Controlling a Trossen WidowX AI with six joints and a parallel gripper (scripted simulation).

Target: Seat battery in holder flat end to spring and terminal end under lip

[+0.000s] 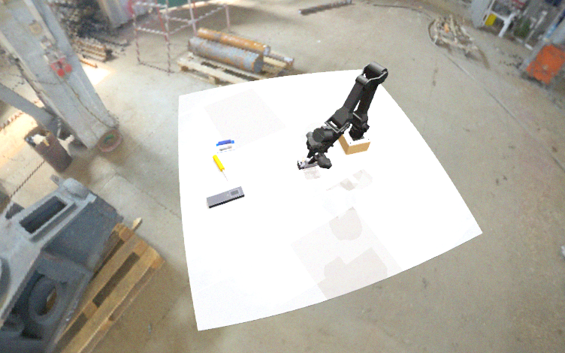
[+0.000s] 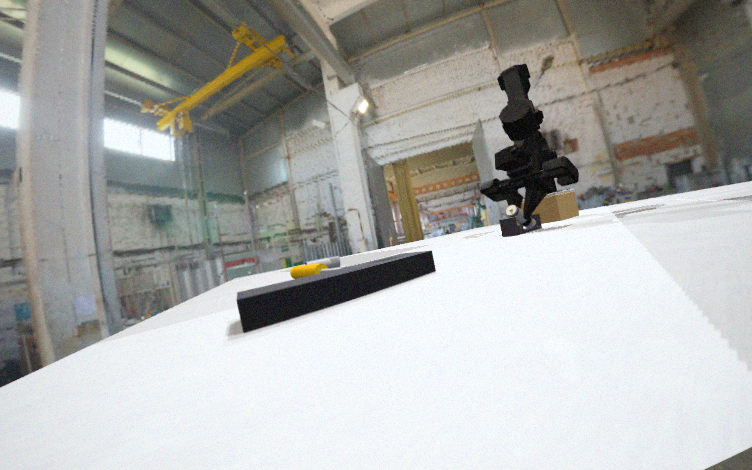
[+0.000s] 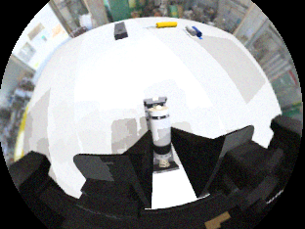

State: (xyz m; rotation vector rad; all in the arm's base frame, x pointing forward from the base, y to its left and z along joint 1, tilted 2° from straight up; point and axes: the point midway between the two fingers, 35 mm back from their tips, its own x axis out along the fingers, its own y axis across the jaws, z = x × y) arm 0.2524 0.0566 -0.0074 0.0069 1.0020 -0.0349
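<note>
My gripper is shut on the battery, a grey and white cylinder that points away from the wrist camera. The gripper is low over the table, right above the small black holder. The battery is tilted, with its round end showing just above the holder in the exterior view. I cannot tell whether the battery touches the holder. The spring and the lip are too small to make out.
A flat black block, a yellow-handled screwdriver and a blue and white item lie far to the left on the table. The arm stands on a wooden base.
</note>
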